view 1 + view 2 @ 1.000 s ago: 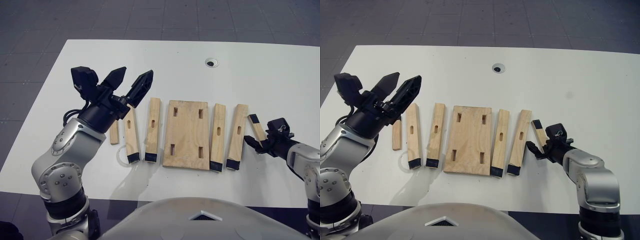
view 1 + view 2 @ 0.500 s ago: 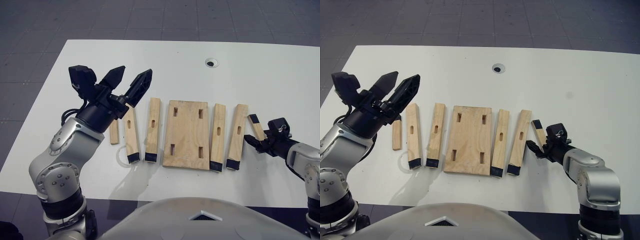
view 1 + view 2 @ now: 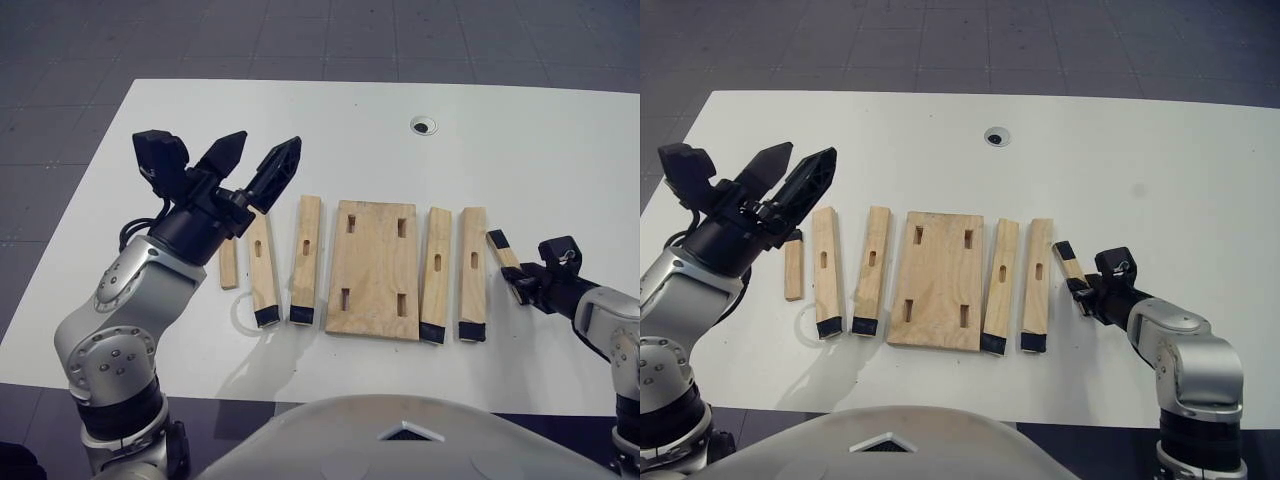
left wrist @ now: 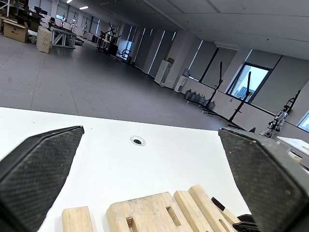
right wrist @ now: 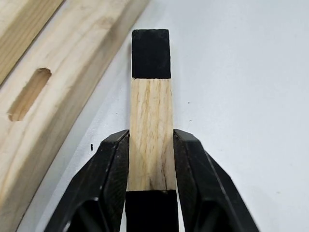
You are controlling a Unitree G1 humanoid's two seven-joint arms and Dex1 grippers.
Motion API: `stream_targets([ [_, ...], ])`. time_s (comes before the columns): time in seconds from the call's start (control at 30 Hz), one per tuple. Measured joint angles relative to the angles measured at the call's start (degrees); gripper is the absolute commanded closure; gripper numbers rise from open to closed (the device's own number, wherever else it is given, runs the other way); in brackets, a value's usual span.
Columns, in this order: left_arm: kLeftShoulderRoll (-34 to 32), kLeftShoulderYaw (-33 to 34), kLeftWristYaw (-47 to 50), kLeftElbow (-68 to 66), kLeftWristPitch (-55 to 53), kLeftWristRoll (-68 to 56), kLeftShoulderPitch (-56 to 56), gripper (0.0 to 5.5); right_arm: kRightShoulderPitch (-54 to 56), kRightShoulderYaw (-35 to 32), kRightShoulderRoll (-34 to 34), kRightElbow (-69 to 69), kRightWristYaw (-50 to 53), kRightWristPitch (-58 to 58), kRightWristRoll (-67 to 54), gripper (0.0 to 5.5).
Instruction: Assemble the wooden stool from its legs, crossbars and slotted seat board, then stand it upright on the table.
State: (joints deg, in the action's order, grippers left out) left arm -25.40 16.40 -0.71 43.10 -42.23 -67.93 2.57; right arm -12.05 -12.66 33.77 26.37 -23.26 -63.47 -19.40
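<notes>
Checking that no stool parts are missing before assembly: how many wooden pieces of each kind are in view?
Slotted legs: 4
Crossbars: 2
Seat board: 1
Total: 7

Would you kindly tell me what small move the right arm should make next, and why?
Probably a short lift straight up. The right end effector is shut on the short crossbar, which appears to lie flat on the table close beside the rightmost leg; raising it first should free it to be turned toward that leg's slot without nudging the leg.
</notes>
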Motion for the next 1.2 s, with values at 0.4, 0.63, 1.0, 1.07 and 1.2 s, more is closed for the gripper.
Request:
stream_targets([
  [0.4,-0.9,-0.4,0.0,-0.3,0.4,0.4,0.4,0.33,3.8,-9.3,-7.4,10.0,8.2,0.0,-0.9,4.21],
  [0.63,1.6,-6.6,-0.6,-4.9,-0.3,-1.6,-1.5,0.33,3.8,7.4,-15.2,24.3,14.0,10.9,2.4,4.21],
  [1.0,4.1,-15.6,-2.8,-10.1,-4.6,-6.2,-6.9,0.33,-1.5,30.5,-17.2,20.0,15.9,31.5,15.5,4.21],
  [1.07,4.1,-16.3,-2.8,-10.1,-4.7,-6.1,-6.9,0.33,-1.5,32.0,-17.1,19.8,16.0,32.4,17.3,4.21],
  [1.2,4.1,-17.1,-2.8,-10.1,-5.0,-5.5,-6.9,0.33,-1.5,33.3,-17.4,19.9,16.0,33.0,19.1,4.21],
])
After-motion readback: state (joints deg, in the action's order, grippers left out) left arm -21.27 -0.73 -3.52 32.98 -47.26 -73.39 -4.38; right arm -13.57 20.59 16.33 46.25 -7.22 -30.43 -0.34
